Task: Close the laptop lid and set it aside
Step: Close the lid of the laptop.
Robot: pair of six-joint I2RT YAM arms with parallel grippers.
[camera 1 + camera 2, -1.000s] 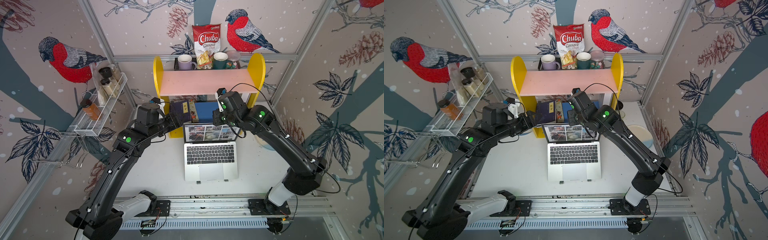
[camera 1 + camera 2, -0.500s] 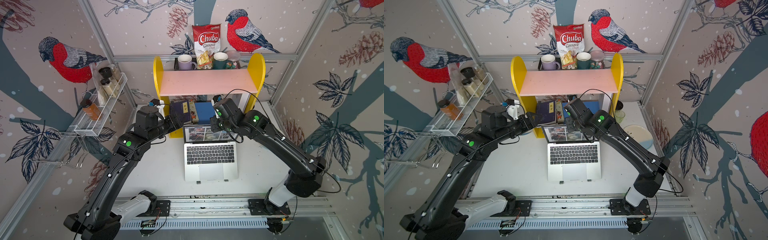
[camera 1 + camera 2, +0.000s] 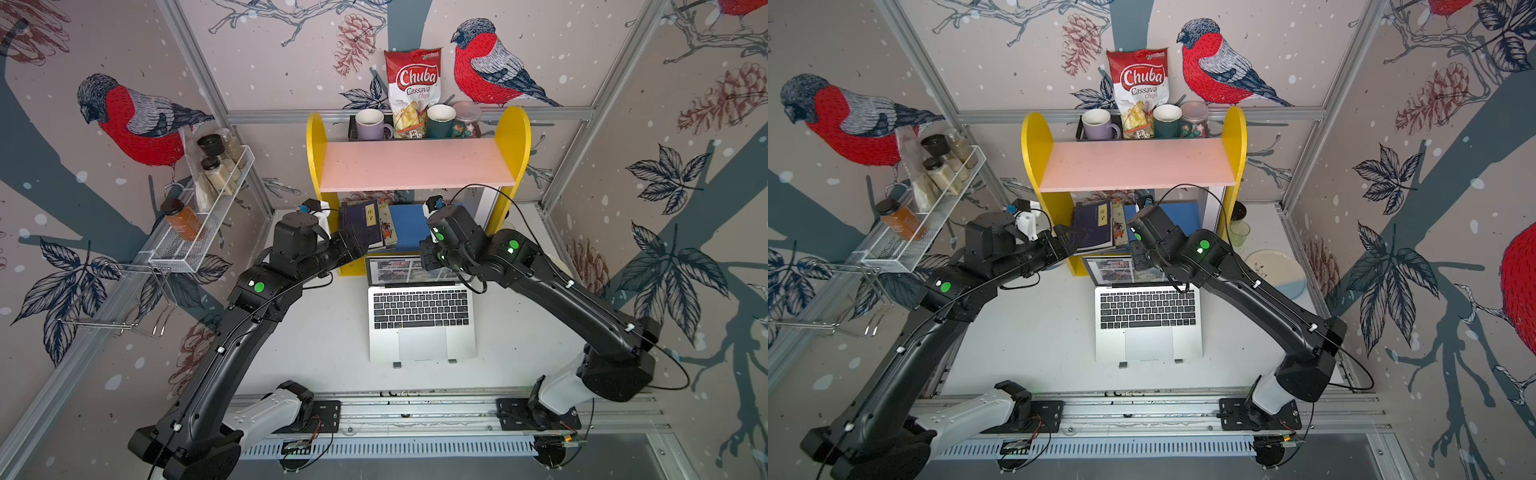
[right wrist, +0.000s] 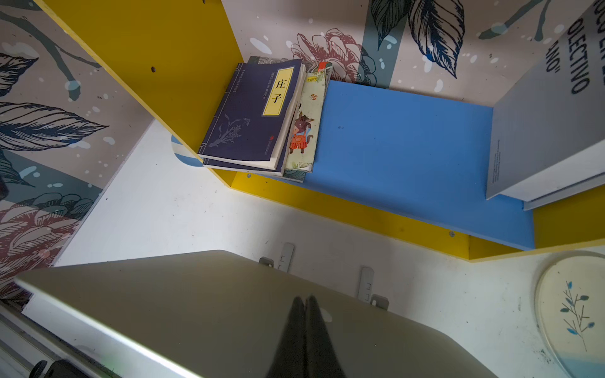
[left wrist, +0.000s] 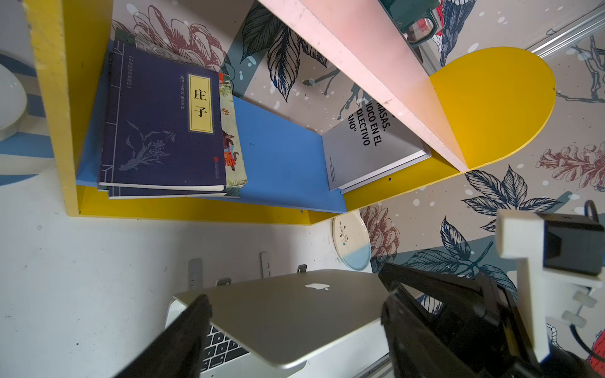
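The silver laptop [image 3: 422,328] [image 3: 1148,324] sits open on the white table before the shelf, keyboard toward the arms' bases. Its lid [image 3: 399,270] [image 5: 284,314] [image 4: 196,311] leans forward over the keyboard, the lit screen showing in both top views. My right gripper [image 4: 304,297] [image 3: 428,255] is shut, its tips against the lid's silver back beside the apple logo. To the left of the lid hangs my left gripper [image 5: 296,297] [image 3: 357,247], open and holding nothing. The lid's back shows between its fingers [image 5: 193,327].
A yellow shelf with a pink board [image 3: 415,164] stands right behind the laptop, with books [image 3: 361,224] on its blue lower board. A plate [image 3: 1275,270] and a glass [image 3: 1239,232] sit at the right. A wire spice rack [image 3: 199,224] hangs on the left wall. Metal stand feet [image 3: 397,365] poke out under the laptop.
My right wrist has moved left and down behind the lid, and the lid leans a little further forward. The left arm has barely shifted.
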